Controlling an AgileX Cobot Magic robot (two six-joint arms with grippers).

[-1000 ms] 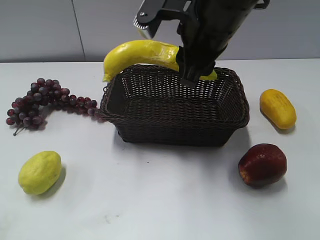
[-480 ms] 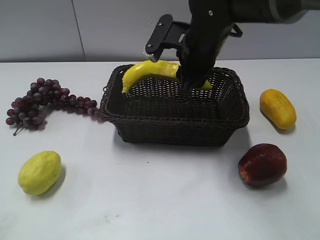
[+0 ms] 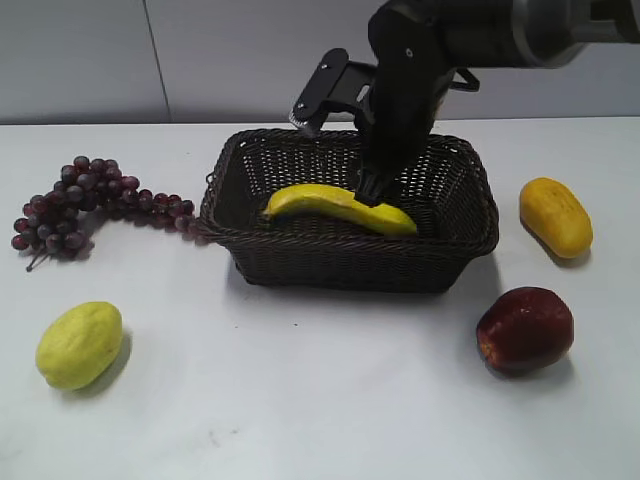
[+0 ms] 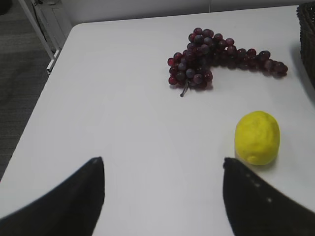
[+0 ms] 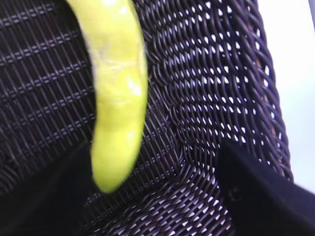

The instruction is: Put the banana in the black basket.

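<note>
The banana (image 3: 335, 207) lies inside the black basket (image 3: 350, 258), slanting from the left middle to the right. My right gripper (image 3: 376, 188) hangs just above the banana's right end, inside the basket's back half. In the right wrist view its jaws (image 5: 153, 152) are wide apart, and the banana (image 5: 118, 93) lies loose on the basket's weave (image 5: 221, 73) beside the left finger. My left gripper (image 4: 162, 162) is open and empty above bare table; it is out of the exterior view.
A bunch of dark grapes (image 3: 85, 200) (image 4: 216, 61) lies left of the basket. A yellow-green fruit (image 3: 80, 345) (image 4: 257, 137) sits front left. A red apple (image 3: 525, 330) and a yellow-orange oval fruit (image 3: 555, 217) sit right of the basket.
The right gripper came down with the banana from above the basket's rim into the basket and opened. The banana now lies on the basket's floor.
</note>
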